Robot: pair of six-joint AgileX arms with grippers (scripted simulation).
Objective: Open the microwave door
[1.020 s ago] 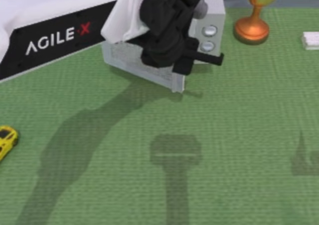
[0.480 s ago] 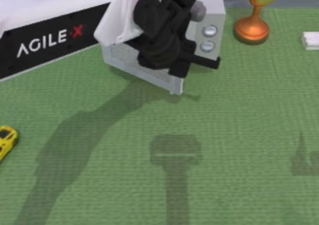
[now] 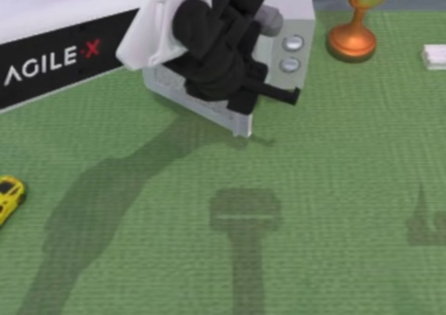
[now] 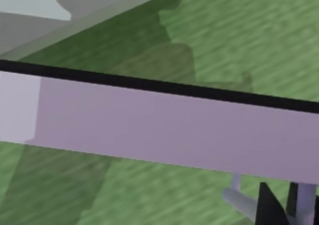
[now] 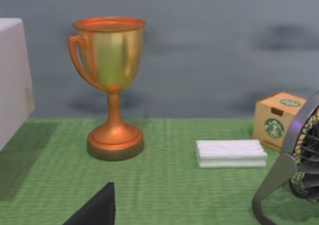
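At the far left edge of the green worktop (image 3: pixel 334 189), a yellow toy car (image 3: pixel 10 195) is seen in the top view. The left arm, marked AgileX, is stretched from the upper left across to the microwave (image 3: pixel 293 8), which stands at the back of the worktop, near its middle. The left hand (image 3: pixel 261 95) is placed at the front of the microwave, over the free edge of the microwave door (image 3: pixel 209 109); whether its fingers are spread or pinched on the handle cannot be told. The door is swung partly outward, its free end angled away from the oven body and just beside the two round silver knobs (image 3: pixel 292 43). In the left wrist view, the pale door panel (image 4: pixel 174 130) with a dark top edge is shown crossing the frame.

To the right of the microwave an orange trophy cup (image 3: pixel 353 33) is stood, and a folded white cloth (image 3: pixel 435 56) is laid at the right edge. In the right wrist view a printed cardboard box (image 5: pixel 276 120) and a fan (image 5: pixel 299 170) are also seen beyond the cloth. The right hand is shown only as a dark tip (image 5: pixel 97 210), so its state cannot be told.
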